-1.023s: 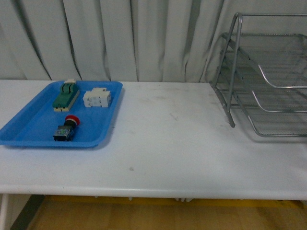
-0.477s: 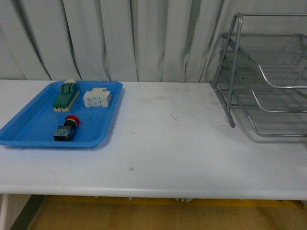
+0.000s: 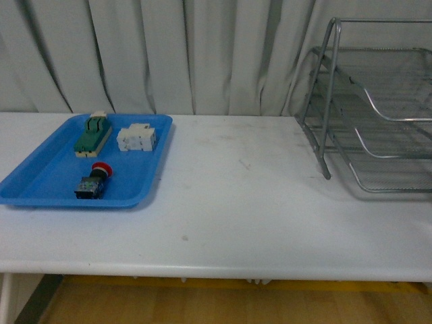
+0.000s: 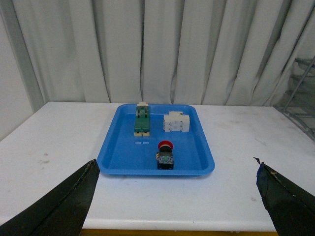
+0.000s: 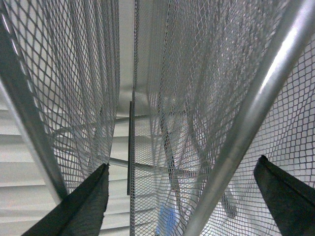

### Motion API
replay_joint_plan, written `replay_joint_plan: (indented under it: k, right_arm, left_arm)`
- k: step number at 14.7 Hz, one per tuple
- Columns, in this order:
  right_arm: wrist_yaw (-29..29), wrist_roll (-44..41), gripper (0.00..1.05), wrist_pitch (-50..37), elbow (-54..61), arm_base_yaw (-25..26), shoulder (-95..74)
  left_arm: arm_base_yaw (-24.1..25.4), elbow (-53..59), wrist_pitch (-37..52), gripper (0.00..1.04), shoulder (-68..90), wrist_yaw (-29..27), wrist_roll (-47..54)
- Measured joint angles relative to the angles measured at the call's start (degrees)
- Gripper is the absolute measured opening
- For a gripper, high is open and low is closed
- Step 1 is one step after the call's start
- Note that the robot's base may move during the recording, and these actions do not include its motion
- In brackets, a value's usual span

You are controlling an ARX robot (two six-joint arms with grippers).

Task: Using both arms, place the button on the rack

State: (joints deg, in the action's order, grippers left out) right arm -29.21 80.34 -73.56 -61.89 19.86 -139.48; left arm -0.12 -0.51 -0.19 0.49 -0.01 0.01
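On the desk (image 3: pixel 236 209), left side, the button (image 3: pixel 93 181) lies in a blue tray (image 3: pixel 40 179), well apart from the rack (image 3: pixel 378 108) at right. L end effector (image 4: pixel 175 164) spread wide, empty; R end effector (image 5: pixel 182 163) wide too, rack mesh close in front.

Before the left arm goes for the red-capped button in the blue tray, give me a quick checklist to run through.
1. Button reachable: ok, lying uncovered in the blue tray.
2. Left gripper open: ok, fingers wide, nothing between them.
3. Aim: ok, the Button sits roughly centred ahead of the Left gripper.
4. Neighbours: ok, green switch and white block lie apart from it.
5. Right gripper open: ok, holding nothing.
6. Right gripper free of the rack: cannot tell, mesh fills its view.
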Motion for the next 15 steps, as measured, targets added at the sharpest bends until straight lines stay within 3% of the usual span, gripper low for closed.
replay_joint_plan:
  k: [8,15]
  right_arm:
    - [-1.2,2.7,0.03,-0.5,0.9,-1.0,-0.9]
    - [-0.7,3.5,0.03,-0.5,16.5,0.5,7.9]
  left_arm:
    - [0.0,0.0,0.0,0.98,0.0,0.0,0.0]
    - [0.0,0.0,0.0,0.98,0.0,0.0,0.0]
